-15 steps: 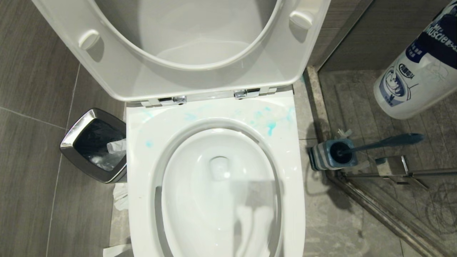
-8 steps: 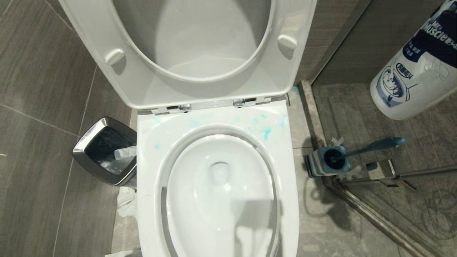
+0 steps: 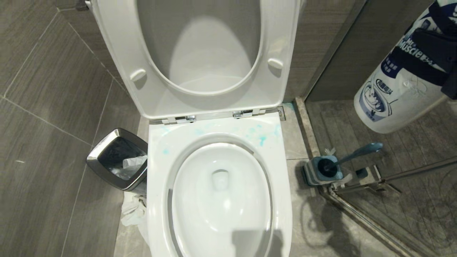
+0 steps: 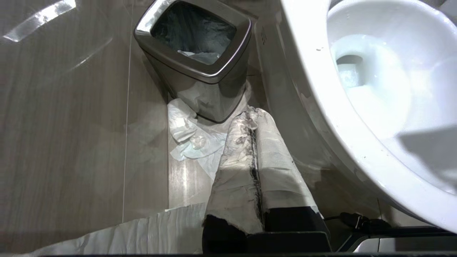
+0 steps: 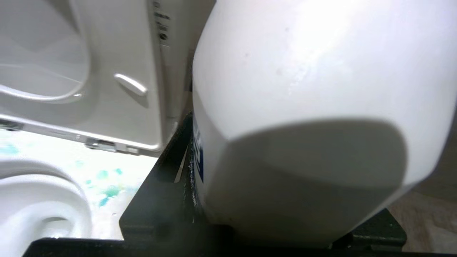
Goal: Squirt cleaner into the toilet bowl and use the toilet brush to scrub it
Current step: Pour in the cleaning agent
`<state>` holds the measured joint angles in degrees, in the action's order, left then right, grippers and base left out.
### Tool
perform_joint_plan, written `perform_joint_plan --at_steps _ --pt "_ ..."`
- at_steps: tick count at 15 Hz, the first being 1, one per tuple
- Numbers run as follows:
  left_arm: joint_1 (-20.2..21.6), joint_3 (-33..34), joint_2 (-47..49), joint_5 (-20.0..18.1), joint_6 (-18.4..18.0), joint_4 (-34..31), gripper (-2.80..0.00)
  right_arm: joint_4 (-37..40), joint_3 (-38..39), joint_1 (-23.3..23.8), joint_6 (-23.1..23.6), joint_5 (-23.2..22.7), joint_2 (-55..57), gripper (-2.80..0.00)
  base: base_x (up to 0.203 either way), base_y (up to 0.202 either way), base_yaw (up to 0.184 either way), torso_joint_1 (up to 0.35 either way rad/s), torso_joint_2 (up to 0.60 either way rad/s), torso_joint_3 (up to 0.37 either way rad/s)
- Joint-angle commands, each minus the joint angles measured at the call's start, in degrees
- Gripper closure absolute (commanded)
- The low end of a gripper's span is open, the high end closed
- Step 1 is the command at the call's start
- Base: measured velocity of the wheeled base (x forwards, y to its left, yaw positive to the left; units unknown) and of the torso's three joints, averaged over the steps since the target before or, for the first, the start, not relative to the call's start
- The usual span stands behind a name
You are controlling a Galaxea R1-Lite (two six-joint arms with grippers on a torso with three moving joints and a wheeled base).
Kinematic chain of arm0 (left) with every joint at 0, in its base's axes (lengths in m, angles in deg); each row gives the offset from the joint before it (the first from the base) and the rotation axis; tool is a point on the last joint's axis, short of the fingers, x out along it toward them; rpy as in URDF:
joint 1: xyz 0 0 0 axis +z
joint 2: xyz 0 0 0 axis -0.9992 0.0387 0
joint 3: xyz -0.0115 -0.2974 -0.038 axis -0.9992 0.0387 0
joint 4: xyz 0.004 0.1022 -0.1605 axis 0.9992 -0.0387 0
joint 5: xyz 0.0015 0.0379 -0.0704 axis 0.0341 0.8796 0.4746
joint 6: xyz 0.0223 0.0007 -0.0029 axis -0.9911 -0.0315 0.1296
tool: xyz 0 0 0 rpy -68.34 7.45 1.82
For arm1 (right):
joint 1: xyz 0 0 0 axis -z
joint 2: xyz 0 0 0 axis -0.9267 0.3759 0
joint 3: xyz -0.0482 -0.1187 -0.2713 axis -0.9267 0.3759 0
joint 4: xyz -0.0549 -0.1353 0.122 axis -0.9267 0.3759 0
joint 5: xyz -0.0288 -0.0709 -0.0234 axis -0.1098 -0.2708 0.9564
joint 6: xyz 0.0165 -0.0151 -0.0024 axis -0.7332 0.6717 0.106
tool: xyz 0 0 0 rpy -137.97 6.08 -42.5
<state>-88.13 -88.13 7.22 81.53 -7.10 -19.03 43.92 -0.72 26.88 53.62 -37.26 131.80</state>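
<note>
Right gripper [image 3: 433, 53] clamps big white cleaner bottle [image 3: 396, 96] by its middle, held tilted above shower floor, right of toilet bowl [image 3: 219, 200]; glossy ceramic rim flecked turquoise. Toilet brush [image 3: 351, 155] stands in holder. Left gripper [image 4: 254, 121] fingers pressed together, paper-wrapped, near steel bin [image 4: 194, 53]

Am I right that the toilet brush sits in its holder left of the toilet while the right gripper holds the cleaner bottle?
Not quite: the toilet brush sits in its holder right of the toilet, per the head view. The right gripper does hold the cleaner bottle.
</note>
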Motion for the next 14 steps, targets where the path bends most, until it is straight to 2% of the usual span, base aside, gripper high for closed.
perform_joint_plan --at_steps 1,4,7,9,10,14 --pt "0.0 0.0 0.0 0.0 0.1 0.0 0.0 -0.3 -1.0 -2.7 0.2 1.7 3.4 0.0 0.0 0.0 0.0 -0.008 0.0 0.111" --pt "0.0 0.0 0.0 0.0 0.2 0.1 0.0 -0.4 -5.2 -4.9 0.2 4.1 9.3 0.0 0.0 0.0 0.0 -0.004 0.0 0.031" --pt "0.0 0.0 0.0 0.0 0.2 0.1 0.0 -0.5 -11.4 -9.0 0.2 10.0 17.6 0.0 0.0 0.0 0.0 0.0 0.0 0.0" --pt "0.0 0.0 0.0 0.0 0.2 0.1 0.0 -0.4 -16.4 -10.9 0.8 11.5 22.9 0.0 0.0 0.0 0.0 0.0 0.0 0.0" --pt "0.0 0.0 0.0 0.0 0.2 0.0 0.0 -0.4 -18.6 -11.5 2.5 11.8 25.4 0.0 0.0 0.0 0.0 0.0 0.0 0.0" --pt "0.0 0.0 0.0 0.0 0.2 0.1 0.0 -0.2 -25.7 -12.0 19.0 11.9 32.0 0.0 0.0 0.0 0.0 0.0 0.0 0.0"
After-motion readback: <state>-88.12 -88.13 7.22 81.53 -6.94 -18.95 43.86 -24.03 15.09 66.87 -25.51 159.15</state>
